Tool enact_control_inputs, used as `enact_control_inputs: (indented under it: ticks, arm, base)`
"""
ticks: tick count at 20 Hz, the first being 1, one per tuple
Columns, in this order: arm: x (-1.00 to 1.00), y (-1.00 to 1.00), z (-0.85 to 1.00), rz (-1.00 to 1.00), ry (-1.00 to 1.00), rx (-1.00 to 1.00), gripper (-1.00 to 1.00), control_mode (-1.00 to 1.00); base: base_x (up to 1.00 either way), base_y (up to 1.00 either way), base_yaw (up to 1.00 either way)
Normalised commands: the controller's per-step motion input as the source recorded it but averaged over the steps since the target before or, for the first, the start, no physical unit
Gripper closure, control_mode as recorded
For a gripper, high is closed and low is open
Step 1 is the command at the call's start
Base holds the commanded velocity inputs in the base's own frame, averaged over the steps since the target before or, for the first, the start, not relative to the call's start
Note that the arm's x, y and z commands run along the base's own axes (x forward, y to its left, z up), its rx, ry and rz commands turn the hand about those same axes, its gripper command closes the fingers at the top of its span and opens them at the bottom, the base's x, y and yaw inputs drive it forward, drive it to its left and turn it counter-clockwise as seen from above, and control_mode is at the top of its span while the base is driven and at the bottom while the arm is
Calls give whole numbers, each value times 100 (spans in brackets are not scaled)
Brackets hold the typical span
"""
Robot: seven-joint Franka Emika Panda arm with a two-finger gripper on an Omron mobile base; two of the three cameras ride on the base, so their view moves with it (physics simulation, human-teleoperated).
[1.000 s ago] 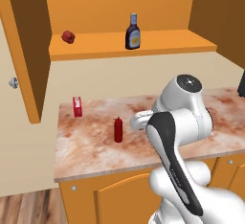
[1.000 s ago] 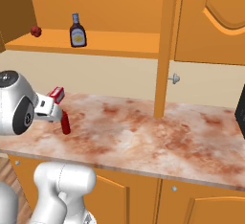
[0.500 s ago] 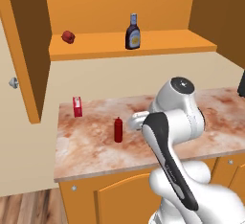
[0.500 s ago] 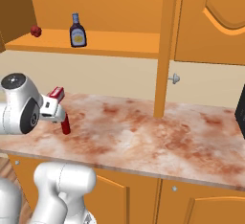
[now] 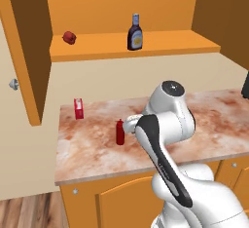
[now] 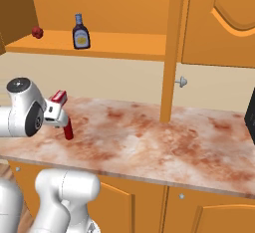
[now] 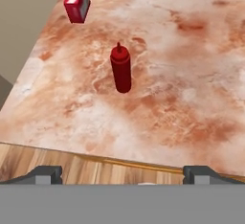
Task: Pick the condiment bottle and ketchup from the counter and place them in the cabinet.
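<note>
Gripper (image 7: pixel 122 173) jaws spread wide, holding nothing; both tips sit at the bottom of the hand view, aimed down at the ketchup (image 7: pixel 120 68). Ketchup stands upright on the counter (image 7: pixel 191 98), well apart from the tips, roughly centred between them. In the left base view the ketchup (image 5: pixel 120 132) is just beside the arm's wrist end, toward the counter's left part.

Progress: about halfway, I'd judge. Condiment bottle (image 5: pixel 135 32) is already upright on the cabinet (image 5: pixel 146 47) shelf, so that half looks done. Ketchup not yet grasped; left to do: close in, grip, lift, carry up to the shelf, release.

Counter: mottled red-brown marble look, pale edge, mostly bare. Small red carton (image 7: pixel 77 1) stands near the back left corner, apart from the ketchup. Orange base cupboards (image 6: pixel 129 202) underneath.

Room: small round red thing (image 5: pixel 69 37) on the shelf, left of the condiment bottle, well apart. Cabinet door (image 5: pixel 24 51) hangs open at left with a metal knob (image 5: pixel 13 83). Beige wall behind, wood floor at lower left. Dark object at the counter's far right edge, too cut off to name.
</note>
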Motion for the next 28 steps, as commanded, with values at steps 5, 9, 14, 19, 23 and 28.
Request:
enact_control_inputs:
  ticks: [5, 9, 14, 19, 23, 28]
  arm:
    - [32, 0, -15, 0, 0, 0, -100, -100]
    - [21, 3, -24, 0, 2, 1, -100, -100]
    - [21, 5, -21, 0, 1, 0, -100, -100]
    - [28, 5, -13, 0, 0, 0, -100, -100]
    - [24, 8, -11, 0, 0, 0, -100, -100]
    - [22, 9, -14, 0, 0, 0, -100, -100]
  base:
    - [0, 0, 0]
    - [0, 0, 0]
    - [0, 0, 0]
    - [0, 0, 0]
    - [0, 0, 0]
    - [0, 0, 0]
